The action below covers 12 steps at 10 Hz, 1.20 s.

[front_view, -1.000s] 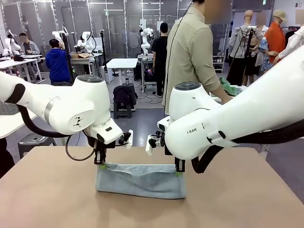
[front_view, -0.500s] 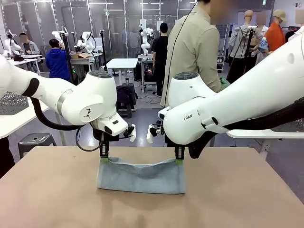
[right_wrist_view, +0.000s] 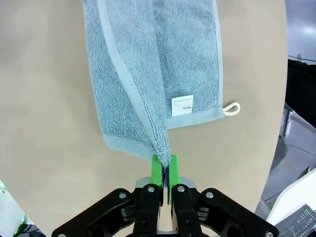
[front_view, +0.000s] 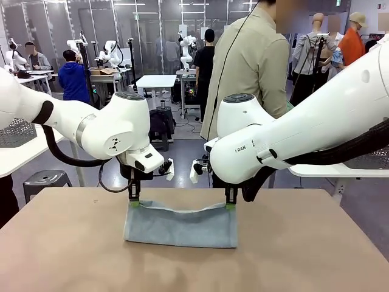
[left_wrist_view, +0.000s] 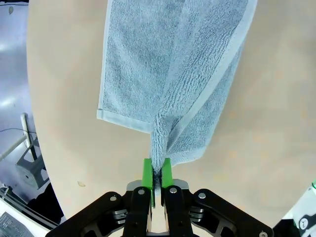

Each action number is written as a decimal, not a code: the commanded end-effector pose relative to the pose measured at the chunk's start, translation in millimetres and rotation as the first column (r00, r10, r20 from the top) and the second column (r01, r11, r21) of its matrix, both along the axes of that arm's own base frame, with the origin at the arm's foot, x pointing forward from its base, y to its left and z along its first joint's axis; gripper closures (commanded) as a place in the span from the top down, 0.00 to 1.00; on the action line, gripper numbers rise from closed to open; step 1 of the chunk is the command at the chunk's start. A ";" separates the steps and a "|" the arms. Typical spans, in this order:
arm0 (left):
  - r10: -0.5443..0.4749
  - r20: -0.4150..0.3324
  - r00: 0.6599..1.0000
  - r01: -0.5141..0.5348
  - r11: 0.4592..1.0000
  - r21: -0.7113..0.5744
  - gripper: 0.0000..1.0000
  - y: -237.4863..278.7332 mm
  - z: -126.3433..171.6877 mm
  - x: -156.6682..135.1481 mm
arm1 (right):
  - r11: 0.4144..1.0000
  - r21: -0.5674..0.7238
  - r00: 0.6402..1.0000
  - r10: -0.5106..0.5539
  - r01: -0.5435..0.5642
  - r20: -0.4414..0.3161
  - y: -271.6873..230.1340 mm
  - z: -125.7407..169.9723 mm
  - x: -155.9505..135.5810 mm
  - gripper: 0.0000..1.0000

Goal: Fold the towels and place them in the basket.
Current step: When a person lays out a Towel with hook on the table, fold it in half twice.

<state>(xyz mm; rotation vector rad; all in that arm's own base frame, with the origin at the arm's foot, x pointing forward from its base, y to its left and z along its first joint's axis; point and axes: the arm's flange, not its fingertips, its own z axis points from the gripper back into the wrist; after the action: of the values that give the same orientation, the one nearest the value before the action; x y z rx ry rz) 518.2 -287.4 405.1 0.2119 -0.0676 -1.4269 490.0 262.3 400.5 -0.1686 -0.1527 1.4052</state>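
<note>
- Towel (front_view: pixel 180 224) lies mid-table (front_view: pixel 61 261), its long axis running left to right across your view.
- Your left gripper (front_view: pixel 133 202) is clenched on the left corner of the towel's upper layer. Your right gripper (front_view: pixel 230 205) is clenched on that layer's right corner, and each wrist view shows green pads pinching a bunched bit of hem.
- Between the two grips the upper layer's edge is lifted and sags. The cloth slopes down from the grippers toward you, and more of it lies flat on their far side.
- The cloth therefore lies on both the near and far sides of the grippers. To my eye the fold calls for you to carry the held edge away from you, arms level, to meet the far hem.
- A white loop (right_wrist_view: pixel 232 108) marks the free corner of the short end below your right gripper.
</note>
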 end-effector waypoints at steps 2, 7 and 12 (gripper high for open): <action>0.004 0.003 1.000 -0.004 1.000 0.001 0.08 2.4 2.3 -2.3 | 1.000 0.002 1.000 0.000 0.000 0.006 -0.3 2.2 -0.5 0.06; -0.034 -0.024 0.999 0.035 0.999 0.010 0.08 -12.1 -18.7 22.9 | 0.999 0.040 0.999 0.024 -0.023 -0.026 7.3 -26.0 19.6 0.06; 0.015 -0.037 0.999 -0.015 1.000 -0.004 0.08 -0.9 -43.1 45.6 | 0.999 0.039 0.999 0.013 -0.011 -0.037 8.8 -50.3 43.3 0.06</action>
<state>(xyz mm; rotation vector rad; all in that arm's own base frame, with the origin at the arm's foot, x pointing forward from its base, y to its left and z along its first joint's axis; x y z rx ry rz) 555.4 -288.9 361.7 0.1625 -0.0275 -1.4095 525.1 271.4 349.4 -0.1083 -0.1345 1.3959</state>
